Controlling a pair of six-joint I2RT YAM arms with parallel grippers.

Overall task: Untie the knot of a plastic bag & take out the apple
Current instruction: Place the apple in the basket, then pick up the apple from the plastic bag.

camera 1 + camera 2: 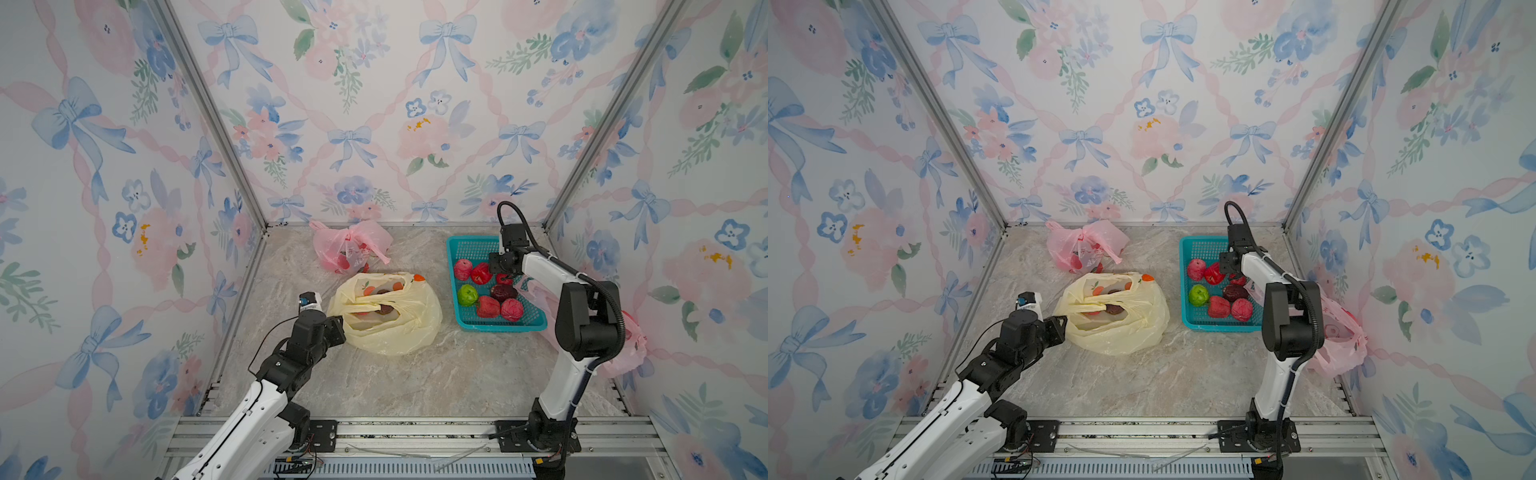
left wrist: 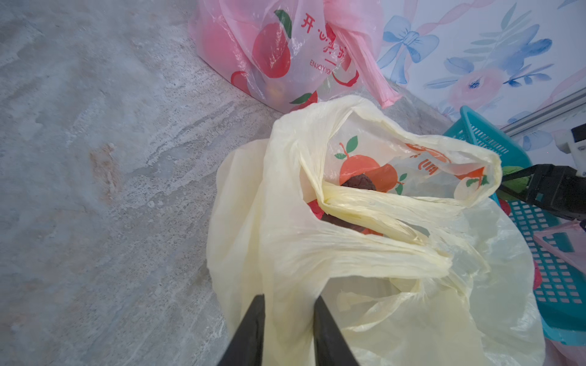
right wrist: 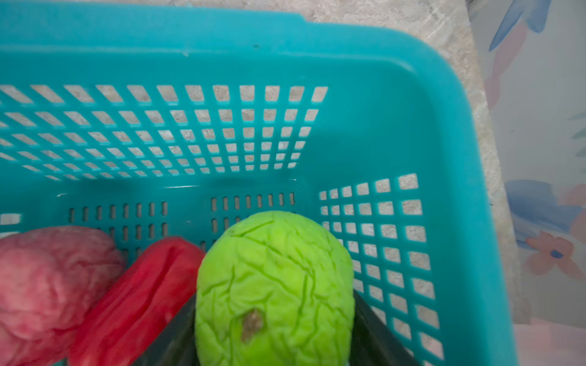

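**Yellow bag lies open; green apple is in the basket between the right jaws**

Picture the marbled table (image 1: 415,382) as a clock face, with six o'clock nearest the robot's bases. A pale yellow plastic bag (image 1: 390,332) sits near the centre. Its mouth gapes and its handles lie loose. A dark fruit (image 1: 384,308) and some red ones show inside.

The left gripper (image 2: 288,298) is at the bag's nine o'clock edge. Its jaws stand apart, with a fold of the yellow film lying between them.

A teal basket (image 1: 473,249) sits at about two o'clock and holds several wrinkled red, pink and dark fruits. The right gripper (image 3: 272,304) reaches down into it. A wrinkled green apple (image 3: 272,253) sits between its jaws, one jaw close on each side. Whether they press on the apple cannot be told.

A pink bag (image 1: 349,245), knotted at the top, rests at eleven o'clock by the back wall. Another pink bag (image 1: 631,345) lies at four o'clock, partly hidden by the right arm.
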